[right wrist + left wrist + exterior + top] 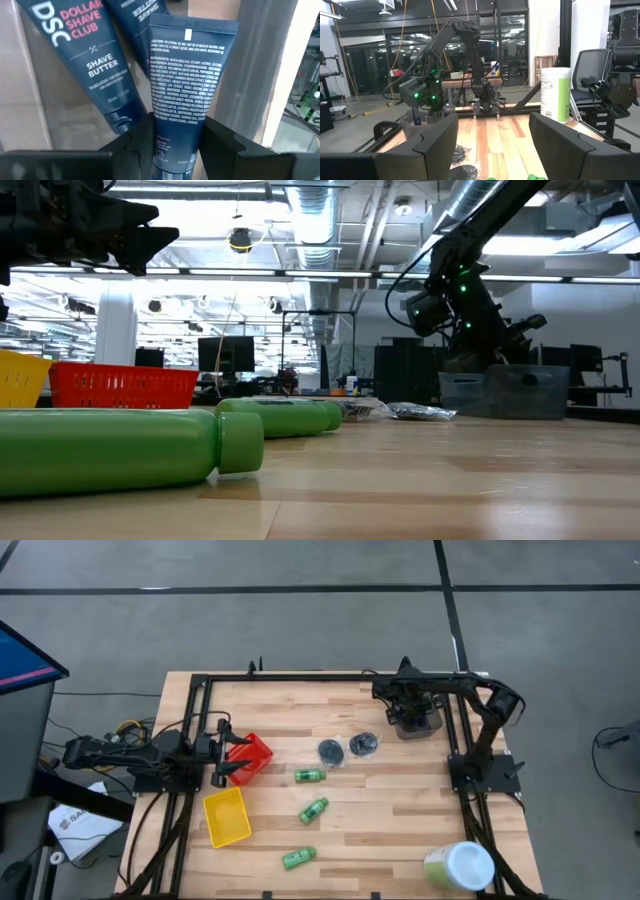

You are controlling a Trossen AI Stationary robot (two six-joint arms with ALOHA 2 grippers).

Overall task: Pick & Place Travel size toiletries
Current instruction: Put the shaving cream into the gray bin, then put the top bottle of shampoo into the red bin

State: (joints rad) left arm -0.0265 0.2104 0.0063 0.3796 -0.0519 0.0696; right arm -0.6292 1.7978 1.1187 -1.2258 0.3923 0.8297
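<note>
My right gripper (pixel 412 718) hangs over the grey bin (pixel 432 728) at the table's far right and is shut on one dark blue tube (pixel 185 75). Other blue tubes (pixel 87 65) lie in the bin beneath it. My left gripper (pixel 222 755) is open and empty above the near-left edge of the red bin (pixel 256 752). Three green bottles (pixel 309 775) (pixel 314 810) (pixel 299 858) lie on their sides mid-table. Two dark grey discs (pixel 331 752) (pixel 363 745) lie flat beyond them. My right gripper pinches the dark blue tube between its two fingers at the cap end (pixel 172 150), coming from above and pointing down. The tube lies crosswise between the fingers with its crimped end (pixel 195 22) out to one side, inside the grey bin and in front of the tubes lying there.
A yellow bin (pixel 227 817) sits near the table's left edge, just nearer than the red one. A large pale green-and-white tub (pixel 458 866) stands at the near right corner. Black frame rails run along the table's left, right and far sides. Bare wood lies between the bottles and the tub.
</note>
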